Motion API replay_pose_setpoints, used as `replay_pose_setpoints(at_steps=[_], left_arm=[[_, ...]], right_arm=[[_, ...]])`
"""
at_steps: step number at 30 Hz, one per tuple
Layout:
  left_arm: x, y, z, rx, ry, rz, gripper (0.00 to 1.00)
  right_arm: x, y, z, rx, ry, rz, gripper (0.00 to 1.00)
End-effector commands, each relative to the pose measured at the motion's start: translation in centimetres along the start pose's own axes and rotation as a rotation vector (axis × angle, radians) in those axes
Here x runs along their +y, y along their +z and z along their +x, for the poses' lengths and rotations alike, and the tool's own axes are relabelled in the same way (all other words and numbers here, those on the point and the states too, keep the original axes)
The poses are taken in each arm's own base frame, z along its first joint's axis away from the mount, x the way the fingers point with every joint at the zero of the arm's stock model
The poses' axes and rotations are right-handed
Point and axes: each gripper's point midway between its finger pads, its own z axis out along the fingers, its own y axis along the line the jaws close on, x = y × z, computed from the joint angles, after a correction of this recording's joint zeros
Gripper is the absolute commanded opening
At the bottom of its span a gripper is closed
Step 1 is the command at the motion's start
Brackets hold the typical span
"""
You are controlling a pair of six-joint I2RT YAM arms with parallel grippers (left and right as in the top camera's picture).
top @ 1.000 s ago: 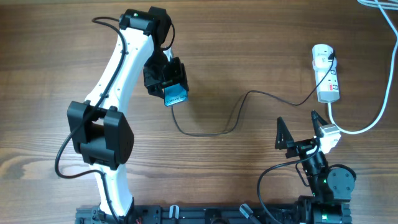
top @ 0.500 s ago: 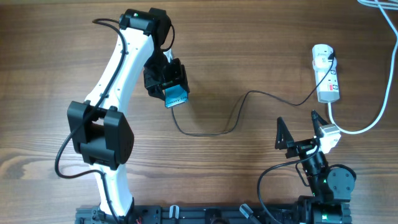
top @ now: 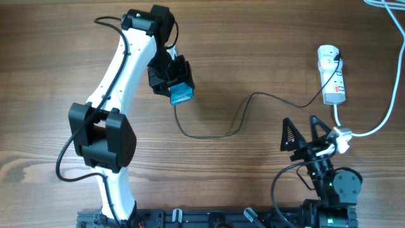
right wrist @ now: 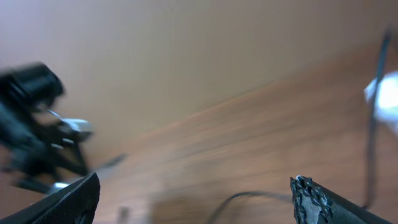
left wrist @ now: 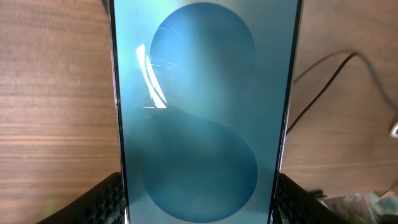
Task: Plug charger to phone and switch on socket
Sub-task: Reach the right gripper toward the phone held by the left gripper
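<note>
My left gripper (top: 173,85) is shut on the phone (top: 180,95), whose cyan-blue screen fills the left wrist view (left wrist: 202,112) between the two black fingers. The thin black charger cable (top: 243,114) curves over the table from just below the phone to the white socket strip (top: 332,76) at the right; it also shows in the left wrist view (left wrist: 323,87). Its end lies close under the phone; I cannot tell whether it is plugged in. My right gripper (top: 302,136) is open and empty near the front right. The right wrist view is blurred; its fingers (right wrist: 196,199) are spread wide.
A thick white cord (top: 380,123) runs from the socket strip along the right side, past the right gripper and off the top right corner. The left arm (top: 120,69) spans the left half of the table.
The left gripper has shifted the phone slightly up and to the right. The right gripper has turned and tilted; its wrist view is blurred by motion.
</note>
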Motion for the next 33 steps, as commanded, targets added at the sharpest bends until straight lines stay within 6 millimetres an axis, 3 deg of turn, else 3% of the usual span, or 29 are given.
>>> replay_pose_setpoints(at_steps=[1,5,9,15,20,26,33], left_arm=[[-1.2,-1.1,-0.5,-0.053,-0.03,0.05,0.04],[-1.6,-1.1,-1.2,-0.081,-0.042,0.067,0.04],[-1.8,-1.2,-1.7,-0.1,-0.055,0.079,0.04],[-2.5,-1.4,-3.0,-0.15,-0.094,0.111,0.04],[-3.4,-1.4,-3.4,-0.175,-0.091,0.129,0.04],[-4.8,-1.3,-3.6,-0.198,-0.09,0.152,0.04],[-5.3,-1.3,-3.9,-0.208,-0.153,0.173,0.04]], right_arm=[[0.8,0.1,1.1,0.066,0.399,-0.04,1.0],[1.8,0.0,1.8,0.133,0.72,-0.071,1.0],[1.8,0.0,1.8,0.136,0.694,-0.076,0.96],[2.8,0.0,3.7,0.266,0.632,-0.111,0.94],[4.1,0.9,2.9,0.333,0.548,-0.106,0.95],[6.5,3.6,3.2,0.463,0.45,-0.108,0.92],[9.9,8.2,6.2,0.543,0.376,-0.11,0.91]])
